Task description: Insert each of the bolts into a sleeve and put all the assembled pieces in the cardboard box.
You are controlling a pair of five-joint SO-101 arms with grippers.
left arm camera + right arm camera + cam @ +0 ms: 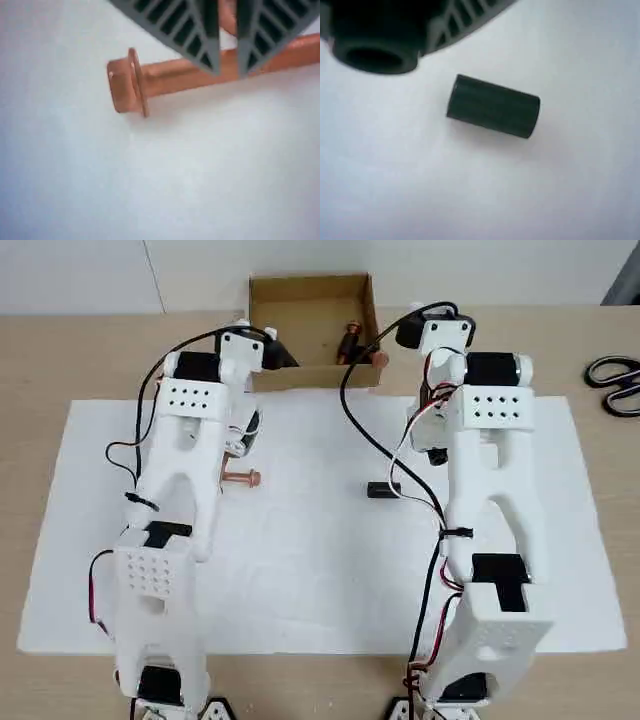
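Note:
A copper bolt (165, 80) lies on its side on the white mat (320, 580); in the high view this bolt (243, 478) is beside the left arm. My left gripper (229, 65) hovers over its shaft, fingers drawn together to a narrow slit, tips crossing the shaft. A black sleeve (492, 106) lies on the mat, mid-table (383, 490). My right gripper (437, 455) stands just right of it and holds a second black sleeve (375, 55), bore end showing. The cardboard box (262, 300) at the back holds assembled copper pieces (355, 345).
Scissors (612, 383) lie on the bare table at the far right, off the mat. Black cables (375, 440) loop from the right arm over the mat near the loose sleeve. The mat's front half offers free room between the two arm bases.

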